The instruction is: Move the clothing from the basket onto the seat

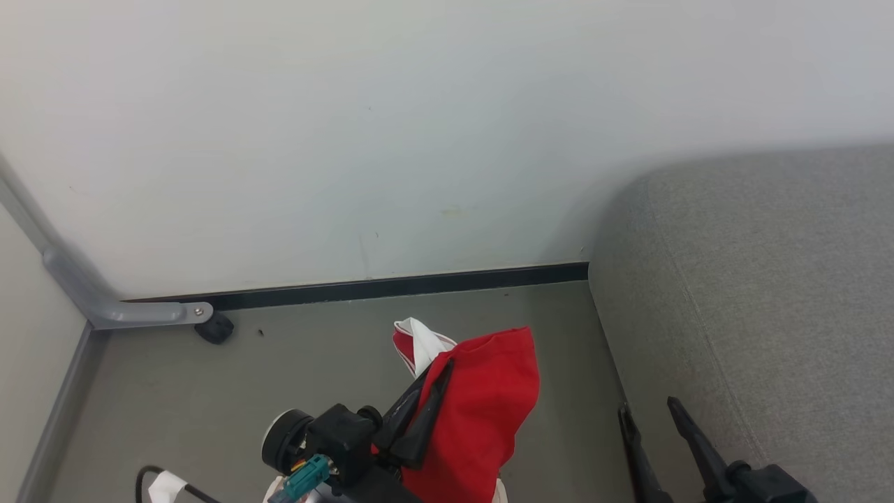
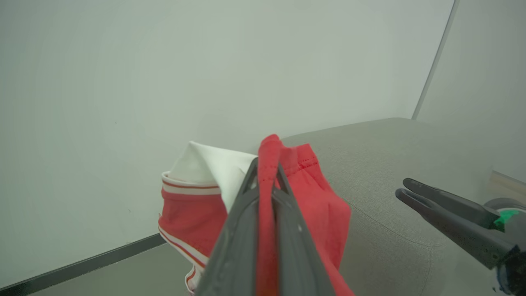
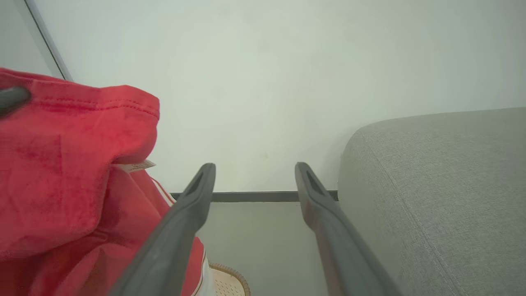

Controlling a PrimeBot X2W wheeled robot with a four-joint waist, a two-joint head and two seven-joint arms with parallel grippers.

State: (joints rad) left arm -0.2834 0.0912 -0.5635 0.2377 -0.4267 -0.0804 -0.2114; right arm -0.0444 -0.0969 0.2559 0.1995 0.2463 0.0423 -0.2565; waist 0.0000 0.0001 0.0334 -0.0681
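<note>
1. The left gripper (image 1: 436,374) has its two dark fingers pressed together on a fold of the clothing (image 1: 489,409), a red garment with white trim. It holds the garment up above the floor (image 1: 209,405), to the left of the seat (image 1: 768,300).
2. The right gripper (image 1: 649,410) has its fingers spread apart with nothing between them. It hangs just beside the near left edge of the seat.
3. I judge the task to be in the middle. One garment is out of the basket (image 3: 230,278) but not yet on the grey cushion, and the part of the seat that I can see carries no clothing.
4. What is left, I think, is to carry the garment to the right over the cushion, let it go there, and then fetch any other pieces.
5. Of the basket I see one small corner, with brown rim and cream holes, under the hanging cloth in the right wrist view. Its inside is hidden, so I cannot say how many garments lie in it.
6. The lower end of the garment is cut off at the bottom of the pictures. I cannot tell if it is one piece or two.
7. The seat runs out of the picture on the right.
</note>
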